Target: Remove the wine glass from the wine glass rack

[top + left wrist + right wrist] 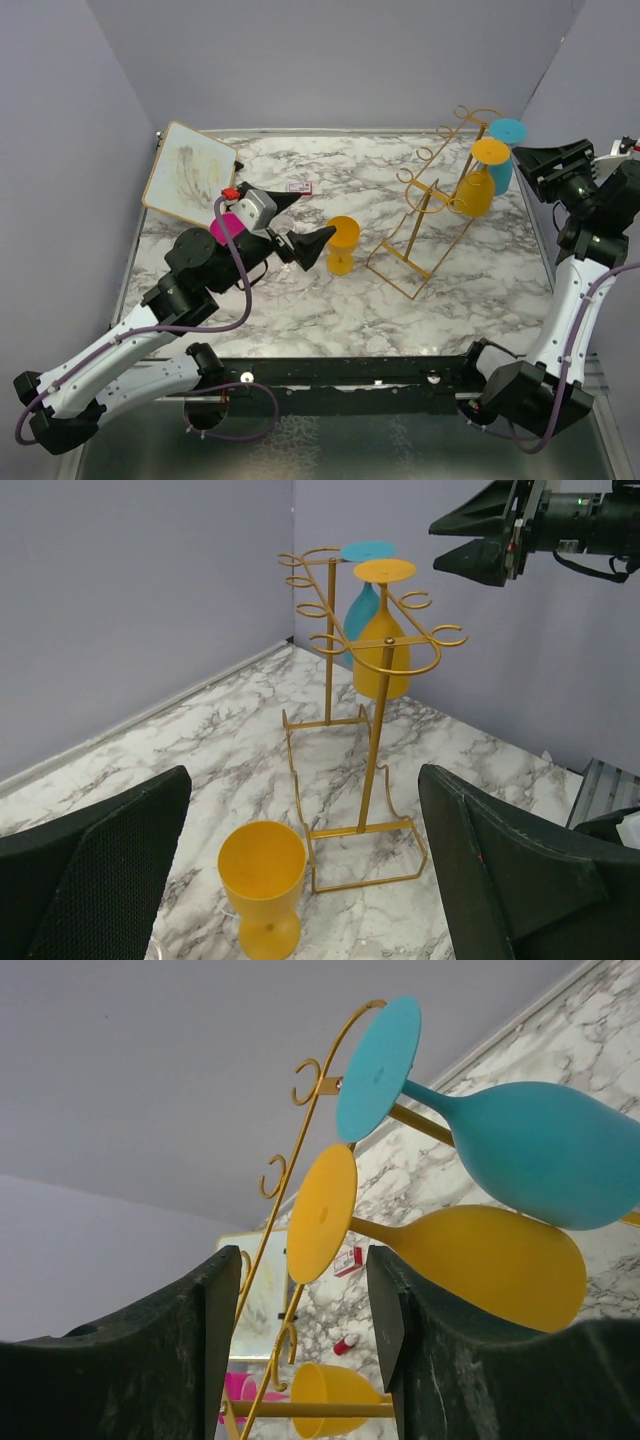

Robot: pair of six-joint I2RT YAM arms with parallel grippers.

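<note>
The gold wine glass rack (425, 213) stands right of centre on the marble table. A yellow wine glass (477, 190) and a teal one (504, 150) hang upside down from its far right hooks. My right gripper (520, 170) is open just right of them. In the right wrist view the yellow glass's round base (322, 1212) sits ahead between my fingers (150, 1360), with the teal glass (540, 1150) above it. Another yellow glass (342, 245) stands upright on the table. My left gripper (312, 222) is open and empty just left of it.
A pink glass (228, 228) lies under the left arm. A framed whiteboard (190, 172) leans at the back left. A small red and white item (300, 187) lies behind the left gripper. Purple walls close the back and both sides.
</note>
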